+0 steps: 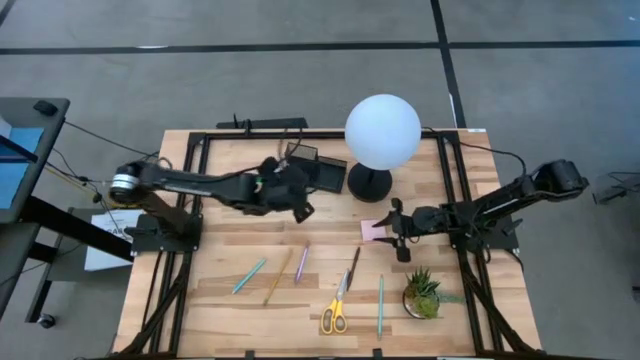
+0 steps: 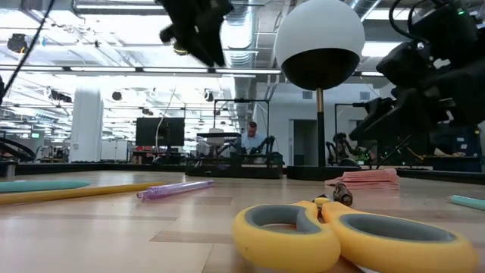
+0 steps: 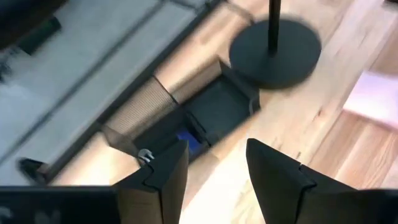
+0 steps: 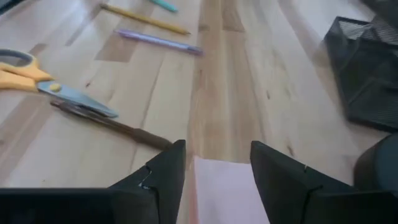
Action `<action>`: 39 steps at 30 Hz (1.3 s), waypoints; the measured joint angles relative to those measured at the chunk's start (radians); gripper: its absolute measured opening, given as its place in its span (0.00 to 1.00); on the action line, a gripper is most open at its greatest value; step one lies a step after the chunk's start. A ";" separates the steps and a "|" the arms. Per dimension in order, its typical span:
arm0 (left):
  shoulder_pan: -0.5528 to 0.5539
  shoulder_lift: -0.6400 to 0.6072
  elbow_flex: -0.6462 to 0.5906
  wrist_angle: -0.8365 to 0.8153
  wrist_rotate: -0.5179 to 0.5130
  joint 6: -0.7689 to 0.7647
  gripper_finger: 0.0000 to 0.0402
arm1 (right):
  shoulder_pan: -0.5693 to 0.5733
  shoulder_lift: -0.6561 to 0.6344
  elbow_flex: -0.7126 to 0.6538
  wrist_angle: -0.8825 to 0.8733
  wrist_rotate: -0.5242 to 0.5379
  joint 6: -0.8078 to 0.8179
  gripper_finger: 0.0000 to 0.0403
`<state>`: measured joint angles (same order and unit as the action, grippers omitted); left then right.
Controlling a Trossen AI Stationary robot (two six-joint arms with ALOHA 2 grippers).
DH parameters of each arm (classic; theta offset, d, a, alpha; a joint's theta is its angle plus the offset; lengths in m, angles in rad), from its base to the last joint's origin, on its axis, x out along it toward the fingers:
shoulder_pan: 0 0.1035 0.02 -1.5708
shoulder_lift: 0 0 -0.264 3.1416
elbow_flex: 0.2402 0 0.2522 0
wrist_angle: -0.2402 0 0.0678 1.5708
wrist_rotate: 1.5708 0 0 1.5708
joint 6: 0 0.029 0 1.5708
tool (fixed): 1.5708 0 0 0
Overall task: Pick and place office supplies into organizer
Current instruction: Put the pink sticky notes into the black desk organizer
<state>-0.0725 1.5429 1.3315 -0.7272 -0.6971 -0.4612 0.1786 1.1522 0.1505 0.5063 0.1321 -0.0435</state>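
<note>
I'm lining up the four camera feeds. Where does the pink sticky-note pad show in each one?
High view: pink sticky-note pad, just left of the right gripper.
Low view: right of centre, on the table behind the scissors.
Left wrist view: right edge.
Right wrist view: between that gripper's fingers.
Shared landmark: the lamp base.

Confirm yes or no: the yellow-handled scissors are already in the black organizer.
No. In the high view the scissors lie flat on the wood near the table's front edge, far from the organizer beside the lamp.
</note>
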 joint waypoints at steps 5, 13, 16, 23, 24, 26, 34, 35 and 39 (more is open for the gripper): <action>-0.090 -0.088 0.000 -0.045 -0.113 -0.005 0.39 | 0.032 0.000 0.000 -0.040 -0.026 0.093 0.38; -0.167 -0.122 0.000 -0.074 -0.185 -0.005 0.39 | 0.099 0.052 0.001 -0.049 0.096 0.101 0.37; -0.176 -0.121 0.000 -0.074 -0.186 -0.005 0.39 | 0.100 0.104 0.001 -0.051 0.179 0.089 0.40; -0.175 -0.121 0.000 -0.078 -0.211 -0.005 0.39 | 0.105 0.246 0.064 -0.048 0.212 0.084 0.52; -0.175 -0.121 0.000 -0.079 -0.214 -0.005 0.39 | 0.108 0.275 0.075 -0.047 0.212 0.072 0.53; -0.175 -0.121 0.000 -0.086 -0.217 -0.005 0.39 | 0.116 0.333 0.095 -0.040 0.220 0.045 0.55; -0.175 -0.121 0.000 -0.106 -0.225 -0.005 0.39 | 0.112 0.469 0.167 -0.016 0.276 0.031 0.54; -0.175 -0.121 0.000 -0.112 -0.225 -0.005 0.39 | 0.109 0.472 0.172 -0.020 0.281 0.031 0.53; -0.175 -0.121 -0.001 -0.141 -0.225 -0.014 0.39 | 0.097 0.476 0.179 -0.025 0.268 0.048 0.47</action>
<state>-0.2474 1.4223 1.3308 -0.8679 -0.9222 -0.4753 0.2755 1.6287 0.3290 0.4812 0.4005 0.0048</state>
